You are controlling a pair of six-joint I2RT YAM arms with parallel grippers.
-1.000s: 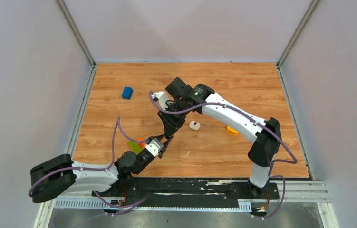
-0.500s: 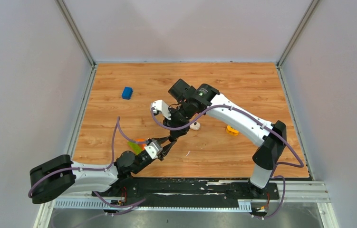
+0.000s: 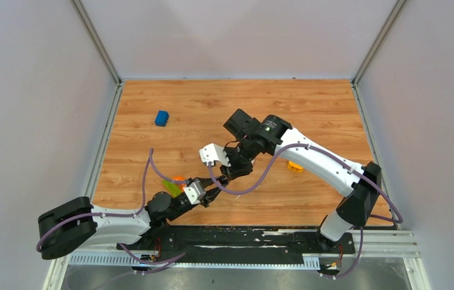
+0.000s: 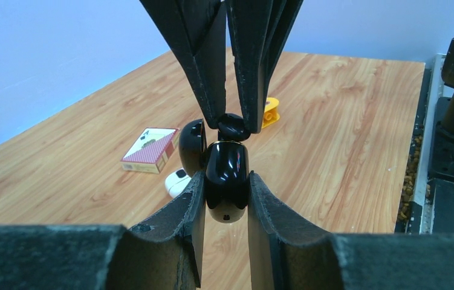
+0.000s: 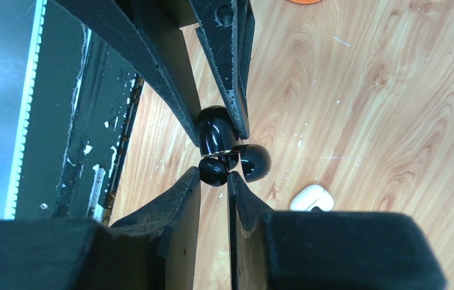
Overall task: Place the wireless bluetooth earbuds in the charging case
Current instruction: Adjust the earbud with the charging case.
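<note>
My left gripper (image 4: 226,176) is shut on a glossy black charging case (image 4: 227,181) and holds it upright above the table, with its lid (image 4: 192,145) swung open to the left. My right gripper (image 5: 214,176) is shut on a tiny black earbud (image 5: 213,171) and holds it against the case's open top (image 5: 214,132). The earbud also shows in the left wrist view (image 4: 234,127), pinched between the right fingertips. In the top view the two grippers meet, the left (image 3: 210,194) below the right (image 3: 225,176). The second earbud is not in view.
A small white oval object (image 4: 177,181) lies on the table under the case, also in the right wrist view (image 5: 312,197). A playing-card box (image 4: 150,150) and a yellow ring (image 3: 295,166) lie beyond. A blue block (image 3: 162,118) sits far left, and a green and orange piece (image 3: 173,182) lies by the left arm.
My right arm has turned its gripper at the case in my left gripper. The arm now hides the white object in the top view. The left gripper barely moved.
</note>
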